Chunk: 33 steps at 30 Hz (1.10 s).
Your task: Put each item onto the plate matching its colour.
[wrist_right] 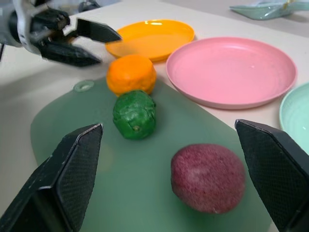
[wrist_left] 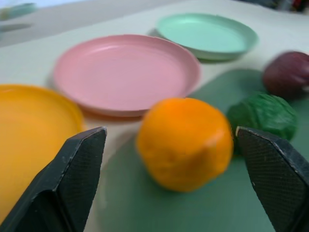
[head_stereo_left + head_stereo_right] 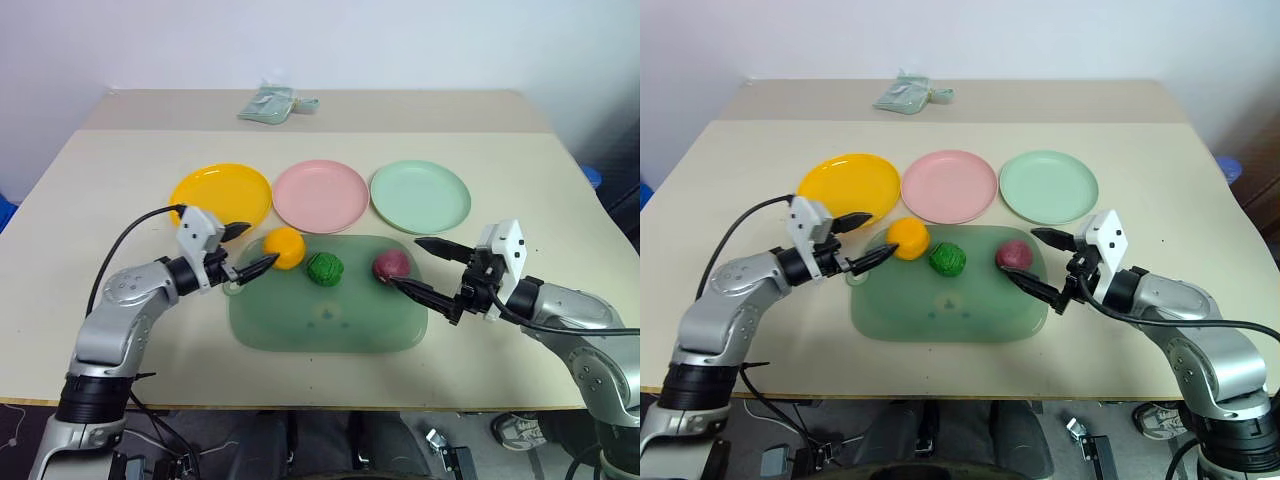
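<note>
Left tool (image 3: 247,249), fingers spread, approaches the smooth orange round lump (image 3: 284,247) on the large green tray (image 3: 330,320); next, close and carry it to the yellow-orange round plastic plate (image 3: 220,192). Right tool (image 3: 424,266), also spread, flanks the maroon-red lump (image 3: 391,264).

Far crumpled thing (image 3: 270,104): unidentifiable.

The left arm reaches in from its side, forearm angled inward, and the left gripper (image 3: 248,248) points roughly level toward the middle with its two black fingers spread wide, nothing between them. The right arm mirrors it from the other side, the right gripper (image 3: 418,265) aimed inward, fingers likewise spread wide and empty.
</note>
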Tool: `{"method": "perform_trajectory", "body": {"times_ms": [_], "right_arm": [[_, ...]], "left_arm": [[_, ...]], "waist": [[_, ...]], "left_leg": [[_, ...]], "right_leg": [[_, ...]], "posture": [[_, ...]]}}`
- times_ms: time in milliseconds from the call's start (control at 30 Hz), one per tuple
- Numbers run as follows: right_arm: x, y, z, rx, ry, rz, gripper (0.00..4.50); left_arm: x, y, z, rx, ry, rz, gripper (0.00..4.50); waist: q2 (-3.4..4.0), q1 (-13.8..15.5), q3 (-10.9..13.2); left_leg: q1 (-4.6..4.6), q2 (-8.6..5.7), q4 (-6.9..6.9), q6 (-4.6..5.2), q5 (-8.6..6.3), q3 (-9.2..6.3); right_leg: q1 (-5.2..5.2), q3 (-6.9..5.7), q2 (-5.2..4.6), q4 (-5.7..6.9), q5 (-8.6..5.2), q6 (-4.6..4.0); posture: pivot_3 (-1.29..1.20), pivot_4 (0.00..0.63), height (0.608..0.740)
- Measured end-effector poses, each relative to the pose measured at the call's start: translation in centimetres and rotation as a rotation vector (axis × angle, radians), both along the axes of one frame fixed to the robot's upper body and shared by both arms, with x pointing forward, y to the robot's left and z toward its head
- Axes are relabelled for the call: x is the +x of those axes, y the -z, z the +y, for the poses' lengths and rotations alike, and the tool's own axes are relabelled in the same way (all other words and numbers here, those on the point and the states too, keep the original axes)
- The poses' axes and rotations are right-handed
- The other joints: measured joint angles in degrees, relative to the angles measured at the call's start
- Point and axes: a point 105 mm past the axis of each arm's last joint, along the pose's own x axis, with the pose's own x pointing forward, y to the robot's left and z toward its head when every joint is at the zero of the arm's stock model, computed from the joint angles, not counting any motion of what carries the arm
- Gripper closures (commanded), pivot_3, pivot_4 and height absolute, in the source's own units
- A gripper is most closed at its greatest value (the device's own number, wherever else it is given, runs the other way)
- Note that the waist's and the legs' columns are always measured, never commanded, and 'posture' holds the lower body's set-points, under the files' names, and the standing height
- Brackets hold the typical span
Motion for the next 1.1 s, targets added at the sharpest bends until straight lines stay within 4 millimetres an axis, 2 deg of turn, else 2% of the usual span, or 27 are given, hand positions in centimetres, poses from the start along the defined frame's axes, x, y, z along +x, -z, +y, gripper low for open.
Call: {"method": "perform_trajectory", "body": {"times_ms": [167,400,567,700,800,933,1000,1067,1100], "right_arm": [[0.1,0.0,0.0,0.005,0.010,-0.002,0.00],[0.0,0.4,-0.2,0.007,0.036,0.007,0.00],[-0.1,0.3,0.0,0.012,0.041,0.001,0.00],[-0.1,0.3,0.0,0.012,0.048,-0.002,0.00],[-0.1,0.3,0.0,0.013,0.048,-0.005,0.00],[-0.1,0.1,0.0,0.015,0.040,-0.017,0.00],[-0.1,0.0,0.0,0.016,0.037,-0.023,0.00],[0.1,0.0,-0.1,0.012,0.037,-0.032,0.00],[0.2,0.0,-0.1,0.008,0.039,-0.035,0.00]], "left_arm": [[1.4,1.1,-0.6,0.050,0.035,0.019,0.07],[1.8,1.9,-1.0,0.041,0.059,0.039,0.07],[1.9,2.0,-1.1,0.032,0.059,0.045,1.38],[2.0,1.9,-1.0,0.017,0.036,0.043,1.40],[3.0,0.9,0.4,-0.053,-0.078,0.014,1.40],[6.1,-1.9,5.0,-0.097,-0.433,-0.099,1.40],[6.9,-2.6,7.0,-0.091,-0.570,-0.130,1.40],[7.4,-1.8,8.1,-0.067,-0.672,-0.113,0.34],[7.6,-1.2,8.4,-0.060,-0.702,-0.094,0.05]], "waist": [[0.00,0.0,0.0],[0.00,-0.1,0.0],[0.00,0.0,0.0],[-0.01,0.0,0.0],[-0.03,0.0,0.0],[-0.05,0.0,0.0],[-0.05,0.0,0.0],[-0.05,0.0,0.0],[-0.05,0.1,0.0]], "left_leg": [[0.00,0.00,0.01,0.01,0.00,0.00],[0.00,0.00,0.03,0.01,0.00,0.00],[0.00,0.00,0.05,0.01,0.00,-0.01],[0.00,0.00,0.05,0.01,0.00,-0.01],[-0.02,0.01,0.05,0.01,0.00,-0.02],[-0.02,0.00,0.09,0.01,0.00,-0.03],[-0.02,-0.02,0.09,0.02,-0.01,-0.03],[-0.02,-0.04,0.09,0.02,-0.01,-0.03],[-0.02,-0.04,0.09,0.02,0.00,-0.03]], "right_leg": [[-0.01,0.00,0.03,0.02,0.00,0.01],[-0.01,0.00,0.04,0.05,0.00,0.01],[0.00,0.00,0.04,0.05,0.01,0.03],[0.00,0.00,0.04,0.06,0.01,0.03],[-0.02,0.00,0.04,0.07,0.01,0.03],[-0.02,-0.01,0.05,0.10,0.02,0.06],[-0.01,-0.01,0.05,0.09,0.04,0.08],[-0.01,-0.01,0.05,0.08,0.05,0.10],[0.00,-0.01,0.04,0.08,0.05,0.11]], "posture": [[0.00,0.150,0.739],[0.00,0.150,0.739],[0.00,0.150,0.739],[0.00,0.150,0.739],[0.00,0.150,0.739],[0.00,0.150,0.739],[0.00,0.150,0.739],[0.00,0.150,0.739],[0.00,0.150,0.739]]}}
